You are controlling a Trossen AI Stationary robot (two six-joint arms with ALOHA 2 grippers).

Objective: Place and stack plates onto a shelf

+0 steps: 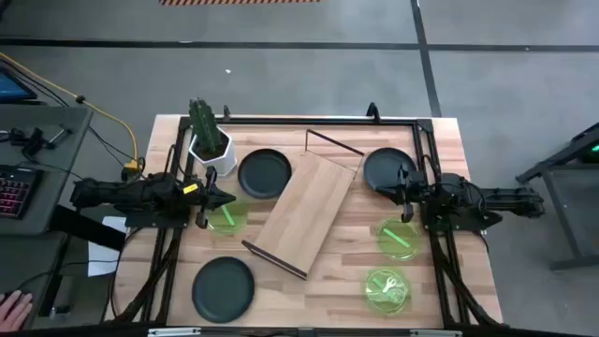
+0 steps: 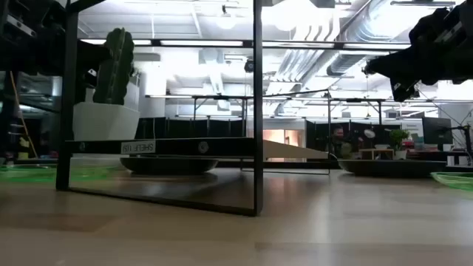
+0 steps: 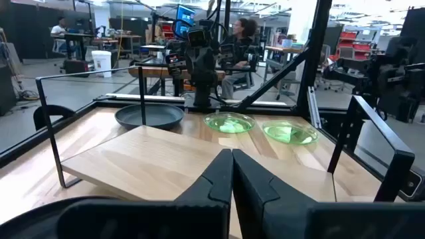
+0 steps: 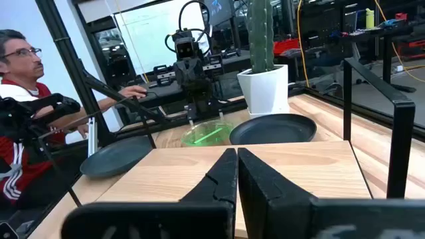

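The shelf (image 1: 304, 213), a light-wood plank on black frame legs, stands slantwise mid-table. Black plates rest flat at the far middle (image 1: 265, 173), far right (image 1: 388, 168) and near left (image 1: 224, 288). Green plates lie at the left (image 1: 226, 217), right (image 1: 398, 239) and near right (image 1: 387, 290). My left gripper (image 1: 227, 198) hovers shut left of the shelf, over the left green plate's far rim; its shut fingertips (image 3: 232, 176) point at the plank (image 3: 159, 162). My right gripper (image 1: 382, 194) hovers shut right of the shelf, with its fingertips (image 4: 237, 169) facing the plank (image 4: 279, 166).
A white pot with a green cactus (image 1: 211, 140) stands at the far left beside the far-middle black plate. A black metal frame (image 1: 281, 120) borders the table. A person (image 4: 20, 119) sits beyond the table's left side. Bare wood lies near the shelf's near end (image 1: 309, 295).
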